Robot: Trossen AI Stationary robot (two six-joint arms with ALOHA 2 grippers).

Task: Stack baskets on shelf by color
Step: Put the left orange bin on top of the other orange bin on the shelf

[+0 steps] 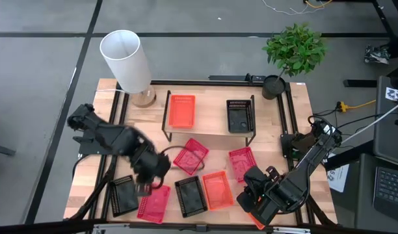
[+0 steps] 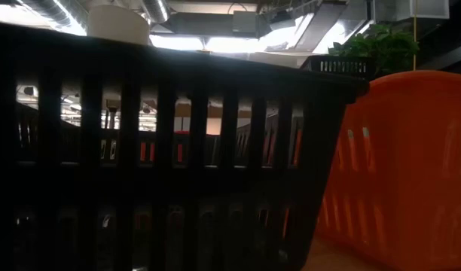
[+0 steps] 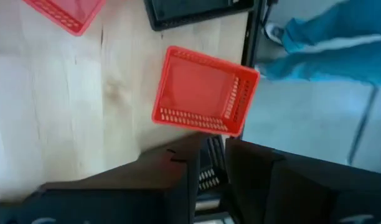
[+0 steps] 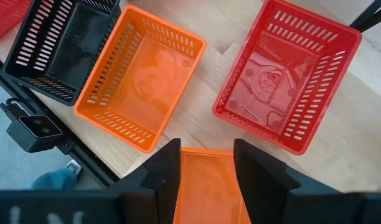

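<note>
Baskets: two on shelf [image 1: 209,134], one orange [image 1: 181,110], one black [image 1: 238,116]; others loose on tabletop [image 1: 277,143].
Right gripper [image 4: 206,163]: at 5 o'clock, part open above orange basket [image 4: 209,186].
Left gripper [image 1: 145,179]: empty.
Risk: basket may snag neighbouring red basket [image 4: 287,84] on lifting.

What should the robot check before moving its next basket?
1. Room on the shelf: ok, it holds only the shelved orange basket and the shelved black basket.
2. Right gripper above the loose orange basket: ok.
3. That basket gripped: not yet.
4. Left gripper away from the right one: ok.
5. Nobody near: not ok, a person's leg shows by the table edge.
</note>
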